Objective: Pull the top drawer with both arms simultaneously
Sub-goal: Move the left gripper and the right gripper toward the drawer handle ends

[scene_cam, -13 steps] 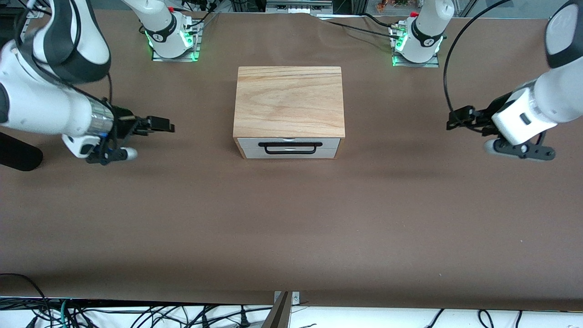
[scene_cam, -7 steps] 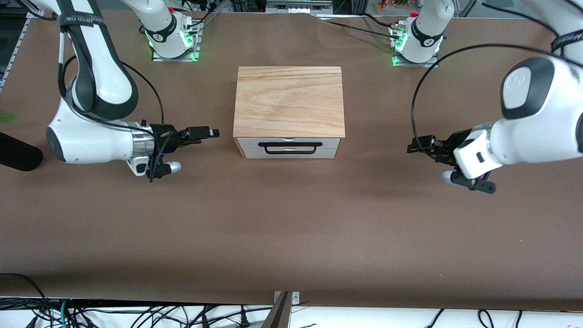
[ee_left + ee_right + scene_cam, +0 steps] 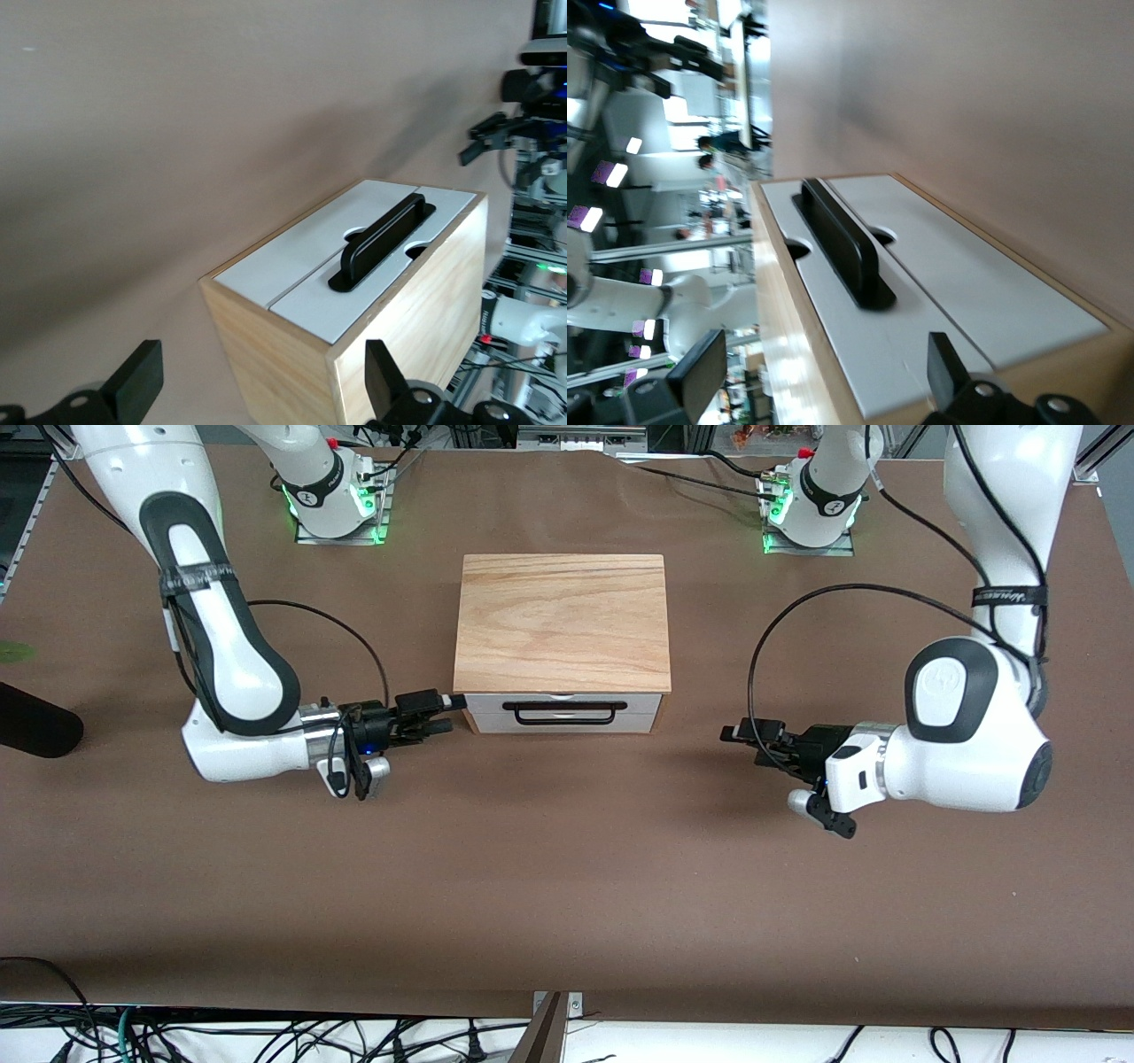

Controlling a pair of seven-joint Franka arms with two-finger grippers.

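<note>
Top drawer sits shut in the wooden cabinet, which stands mid-table between the two arm bases. Neither has shifted since the earlier frames. What has changed is the arms. Both have swung inward and folded down toward the cabinet.

The right gripper was well apart from the cabinet half a second ago. It now hangs well above the table, just beside the corner of the drawer's front at the right arm's end. Whether a fingertip touches that corner cannot be told. The left gripper has also come closer, but it hangs over bare table, clearly apart from the cabinet at the left arm's end. Both grippers point at the cabinet from their own ends.

Both sets of jaws stand wide open and hold nothing. In the left wrist view the fingers frame the cabinet's front with a broad gap between them. The right wrist view shows its fingers spread in the same way.

The drawer's white front panel faces the front camera, flush with the cabinet's wooden edge. Its long axis runs across the table from one arm's end to the other. The thin black handle lies along that same axis, centred on the white front, with no gripper on it.
</note>
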